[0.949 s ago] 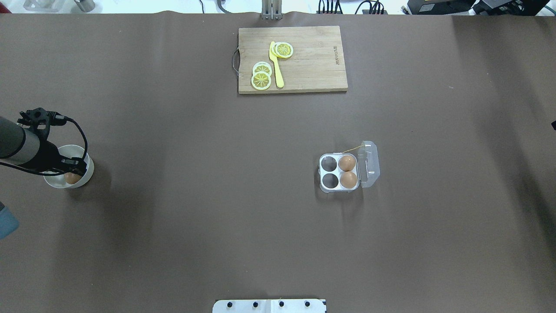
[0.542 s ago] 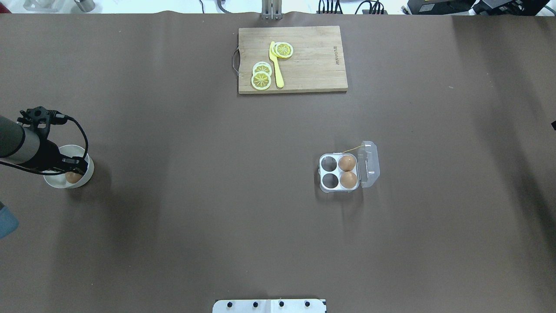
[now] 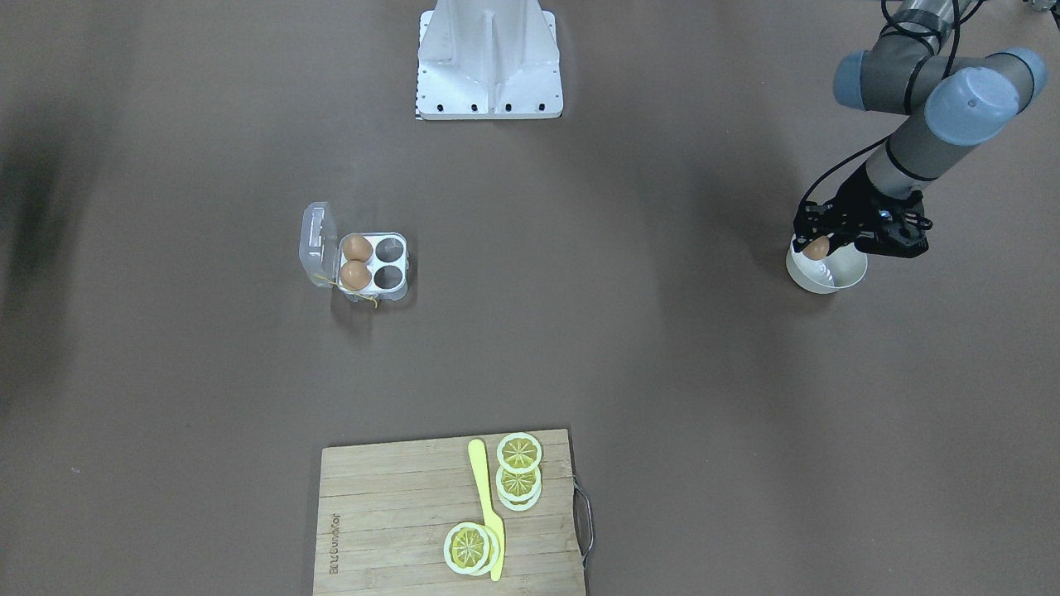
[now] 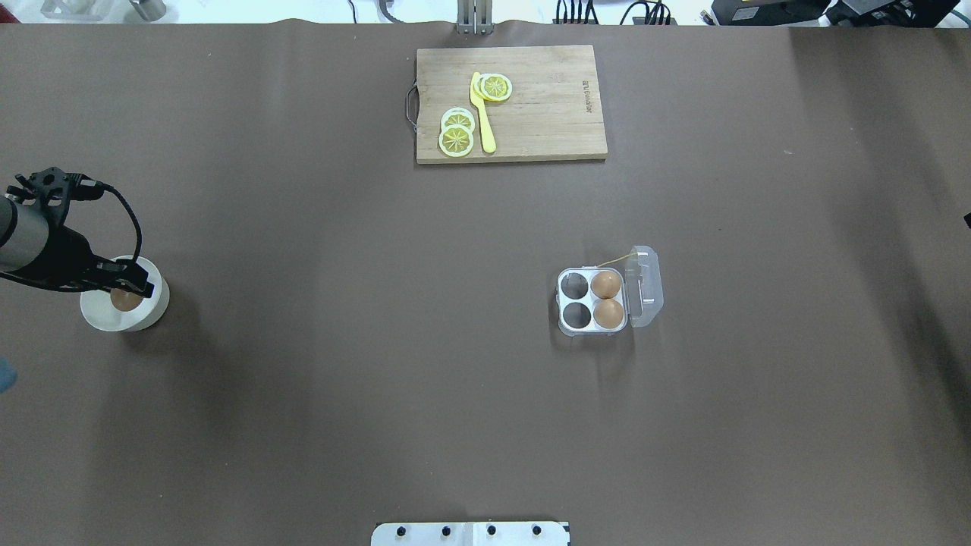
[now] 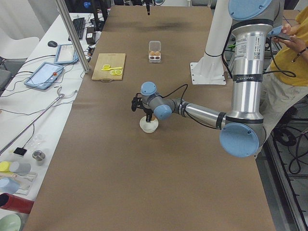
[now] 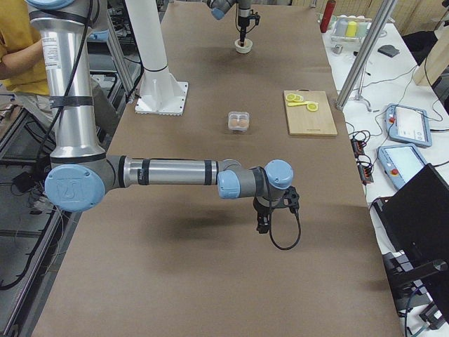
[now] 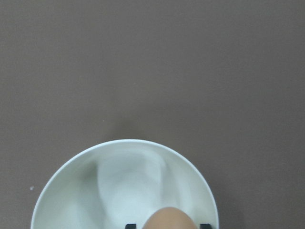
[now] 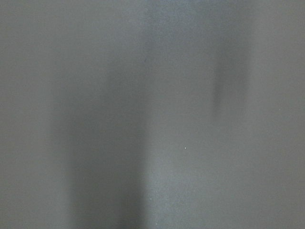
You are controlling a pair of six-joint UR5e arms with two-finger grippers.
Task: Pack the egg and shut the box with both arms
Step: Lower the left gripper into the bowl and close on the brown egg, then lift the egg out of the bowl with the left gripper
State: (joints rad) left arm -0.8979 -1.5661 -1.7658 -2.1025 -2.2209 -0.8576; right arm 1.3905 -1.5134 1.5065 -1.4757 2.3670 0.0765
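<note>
Pick-up step, egg (image 3: 816, 248) seemingly pinched in left jaws just over bowl (image 3: 832, 283) at right edge of front view, right jaws' state not tellable, next calling for gentle carry to empty cup of open box (image 3: 389, 294), centre left.

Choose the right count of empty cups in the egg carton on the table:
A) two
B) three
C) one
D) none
A: the box holds two eggs in the cups beside its open lid, while the other two cups show dark and empty.
</note>
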